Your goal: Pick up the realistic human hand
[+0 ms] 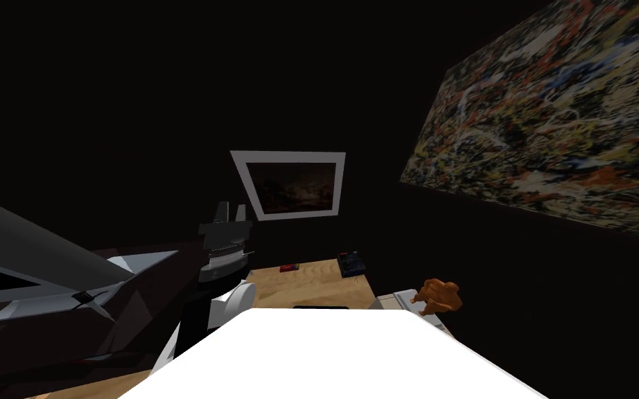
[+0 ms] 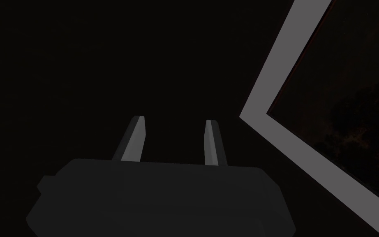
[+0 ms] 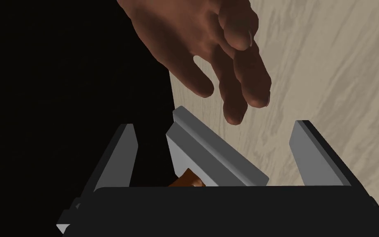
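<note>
The realistic human hand (image 1: 439,296) is brown and lies past the right end of a wooden table (image 1: 311,284), on a pale wood-grain surface (image 1: 408,301). In the right wrist view the hand (image 3: 201,45) hangs just beyond my right gripper (image 3: 215,125), its digits curled toward the fingertips without touching them. That gripper is open. A grey slab (image 3: 213,152) and a small orange-brown piece (image 3: 188,180) show between its fingers. My left gripper (image 1: 231,208) is raised above the table's left part, open and empty (image 2: 175,123).
A small red item (image 1: 288,267) and a dark box (image 1: 351,263) lie on the table's far side. Dark furniture (image 1: 48,291) stands at the left. A pale wood-grain surface (image 3: 328,82) lies beneath the hand. A large mottled painting (image 1: 554,118) hangs at the right.
</note>
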### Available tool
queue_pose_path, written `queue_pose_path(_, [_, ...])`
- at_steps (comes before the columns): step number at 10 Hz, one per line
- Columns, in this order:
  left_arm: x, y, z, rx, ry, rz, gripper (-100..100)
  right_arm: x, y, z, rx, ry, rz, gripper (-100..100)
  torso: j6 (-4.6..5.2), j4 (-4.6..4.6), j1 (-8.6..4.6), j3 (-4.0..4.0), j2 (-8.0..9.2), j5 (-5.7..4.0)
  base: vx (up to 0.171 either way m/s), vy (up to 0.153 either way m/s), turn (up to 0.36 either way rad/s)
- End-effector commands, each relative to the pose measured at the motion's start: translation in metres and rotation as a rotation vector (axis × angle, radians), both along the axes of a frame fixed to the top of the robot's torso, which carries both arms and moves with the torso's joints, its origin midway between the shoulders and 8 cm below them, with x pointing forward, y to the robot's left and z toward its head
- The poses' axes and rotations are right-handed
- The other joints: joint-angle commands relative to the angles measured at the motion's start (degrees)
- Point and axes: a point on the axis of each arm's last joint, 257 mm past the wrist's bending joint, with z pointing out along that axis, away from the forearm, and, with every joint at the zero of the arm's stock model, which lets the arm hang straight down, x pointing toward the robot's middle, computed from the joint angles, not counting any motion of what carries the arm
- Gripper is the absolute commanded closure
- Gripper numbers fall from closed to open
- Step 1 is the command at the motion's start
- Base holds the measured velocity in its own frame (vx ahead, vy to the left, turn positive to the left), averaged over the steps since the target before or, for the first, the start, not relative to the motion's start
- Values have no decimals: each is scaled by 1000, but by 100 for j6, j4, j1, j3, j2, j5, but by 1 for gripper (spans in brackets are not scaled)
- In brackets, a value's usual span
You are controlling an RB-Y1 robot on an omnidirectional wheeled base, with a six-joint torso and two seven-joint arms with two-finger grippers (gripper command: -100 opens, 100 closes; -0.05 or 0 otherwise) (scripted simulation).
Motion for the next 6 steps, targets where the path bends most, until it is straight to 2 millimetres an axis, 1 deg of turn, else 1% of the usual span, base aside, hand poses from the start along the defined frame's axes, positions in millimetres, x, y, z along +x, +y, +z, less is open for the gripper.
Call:
queue_pose_path(1, [0,0,0,0,0,0,0,13,5,-6,-3,-3,-2,-100,0,0,0,0,0,0,-32,-59,12])
queue_pose_path(3, [0,0,0,0,0,0,0,24,10,-10,-6,-5,-3,-100,-1,4,-23,9,16,-4,-58,-87,19])
queue_pose_path(4, [0,0,0,0,0,0,0,21,8,-8,-4,-4,-2,-100,0,5,-22,13,23,-5,-29,-35,7])
queue_pose_path(5, [0,0,0,0,0,0,0,21,8,-8,-6,-4,-3,100,0,4,-7,9,16,-2,-5,-7,1])
queue_pose_path(6, [0,0,0,0,0,0,0,21,9,-8,-5,-4,-3,100,0,2,4,5,8,4,-4,17,3])
